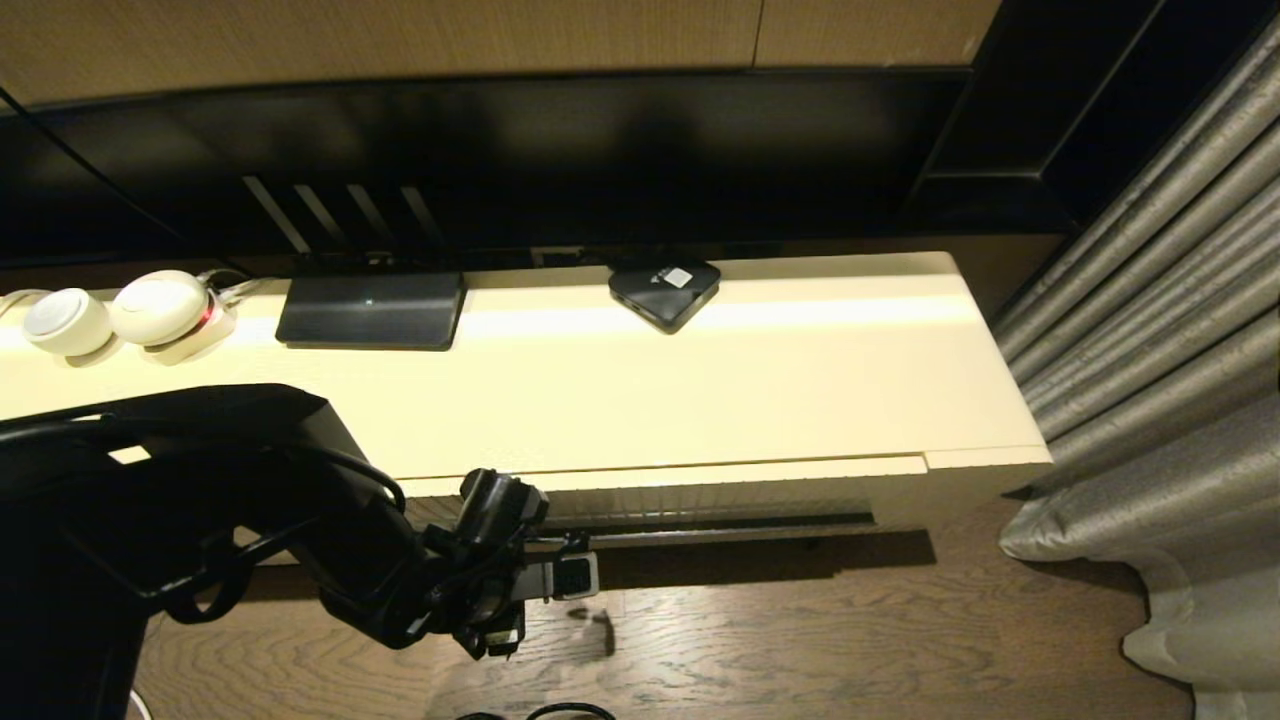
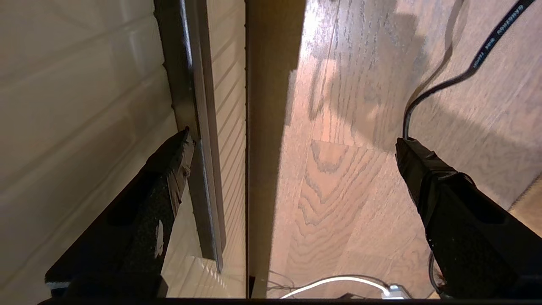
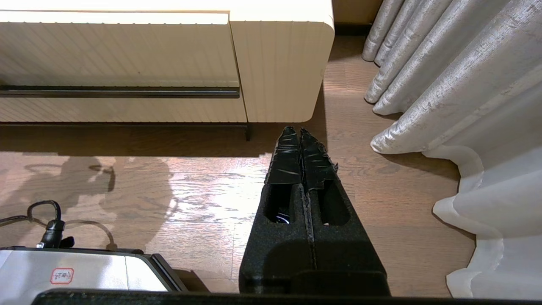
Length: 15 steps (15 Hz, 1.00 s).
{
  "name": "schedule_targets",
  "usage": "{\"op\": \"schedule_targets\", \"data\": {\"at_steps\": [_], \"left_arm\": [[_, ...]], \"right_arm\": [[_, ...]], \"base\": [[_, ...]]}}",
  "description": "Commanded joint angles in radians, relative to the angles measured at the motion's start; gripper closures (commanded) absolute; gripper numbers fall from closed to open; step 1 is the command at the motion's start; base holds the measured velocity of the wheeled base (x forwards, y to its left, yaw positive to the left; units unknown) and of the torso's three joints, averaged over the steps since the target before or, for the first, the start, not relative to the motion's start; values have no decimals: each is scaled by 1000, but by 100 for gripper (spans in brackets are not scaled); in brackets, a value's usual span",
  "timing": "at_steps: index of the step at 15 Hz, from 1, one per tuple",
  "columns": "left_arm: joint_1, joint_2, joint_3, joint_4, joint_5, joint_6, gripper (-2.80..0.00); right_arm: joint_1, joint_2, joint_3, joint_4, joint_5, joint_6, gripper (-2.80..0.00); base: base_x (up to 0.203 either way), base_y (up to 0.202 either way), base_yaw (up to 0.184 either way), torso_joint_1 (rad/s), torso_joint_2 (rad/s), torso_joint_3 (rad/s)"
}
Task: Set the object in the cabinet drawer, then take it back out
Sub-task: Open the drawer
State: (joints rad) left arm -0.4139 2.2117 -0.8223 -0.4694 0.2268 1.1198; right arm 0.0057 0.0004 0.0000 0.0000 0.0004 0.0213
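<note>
The object is hidden from every view. The cabinet drawer has a ribbed cream front with a dark slot handle beneath it; the front sits about flush with the cabinet and its inside does not show. My left gripper hangs low in front of the drawer's left part, open and empty. In the left wrist view, one of the left gripper's fingertips is at the edge of the slot handle and the other is over the floor. My right gripper is shut and empty, parked low over the floor facing the drawer.
On the cabinet top stand a black router, a black square box and white round devices. A dark screen hangs above. Grey curtains hang at the right. Cables lie on the wooden floor.
</note>
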Motion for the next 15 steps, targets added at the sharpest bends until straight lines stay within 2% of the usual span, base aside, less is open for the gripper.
{"op": "schedule_targets", "data": {"at_steps": [1, 8, 15], "left_arm": [[1, 16, -6, -3, 2, 5, -280], [6, 40, -35, 1, -1, 6, -280], [6, 39, -11, 32, -31, 12, -280]], "right_arm": [[0, 1, 0, 0, 0, 0, 0], [0, 1, 1, 0, 0, 0, 0], [0, 1, 1, 0, 1, 0, 0]], "base": [[0, 0, 0, 0, 0, 0], [0, 0, 0, 0, 0, 0], [0, 0, 0, 0, 0, 0]]}}
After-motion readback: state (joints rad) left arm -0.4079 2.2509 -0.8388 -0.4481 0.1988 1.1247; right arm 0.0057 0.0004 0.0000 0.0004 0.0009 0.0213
